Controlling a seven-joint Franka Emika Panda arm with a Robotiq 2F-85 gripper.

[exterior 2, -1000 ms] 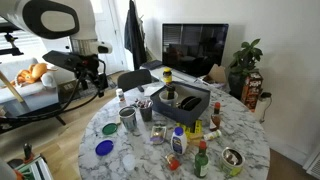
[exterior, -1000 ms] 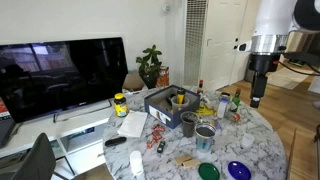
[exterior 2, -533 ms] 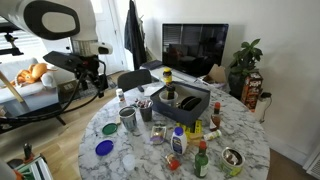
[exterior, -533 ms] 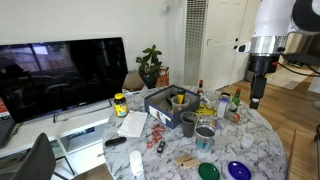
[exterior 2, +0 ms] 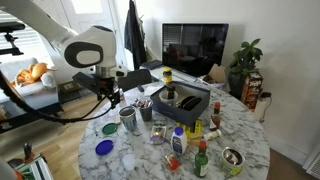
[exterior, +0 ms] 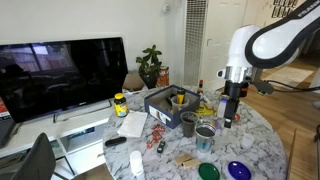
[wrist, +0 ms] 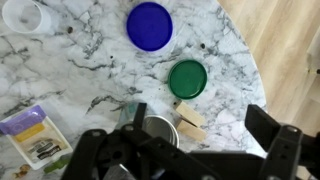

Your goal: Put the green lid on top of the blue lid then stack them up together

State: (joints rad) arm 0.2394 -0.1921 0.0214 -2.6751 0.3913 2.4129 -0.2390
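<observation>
The green lid [wrist: 188, 78] lies flat on the marble table, with the blue lid [wrist: 150, 24] beside it and a small gap between them. Both lie near the table's edge in both exterior views: green lid [exterior: 208, 171] [exterior 2: 110, 128], blue lid [exterior: 238, 170] [exterior 2: 104, 148]. My gripper [wrist: 202, 120] is open and empty. It hangs above the table [exterior: 227, 121] [exterior 2: 115, 103], over a grey metal cup [wrist: 158, 130] and two small wooden blocks [wrist: 190, 125], short of the green lid.
A white cup [wrist: 22, 15] and a printed packet [wrist: 38, 140] lie near the lids. Two grey cups [exterior: 205, 137], bottles [exterior: 236, 103], a dark box of items [exterior: 165, 102] and a yellow jar [exterior: 120, 104] crowd the table. A TV [exterior: 60, 75] stands behind it.
The arm has swung down from high beside the table to over the table, and the gripper now hangs well above the grey cups. The lids have not moved.
</observation>
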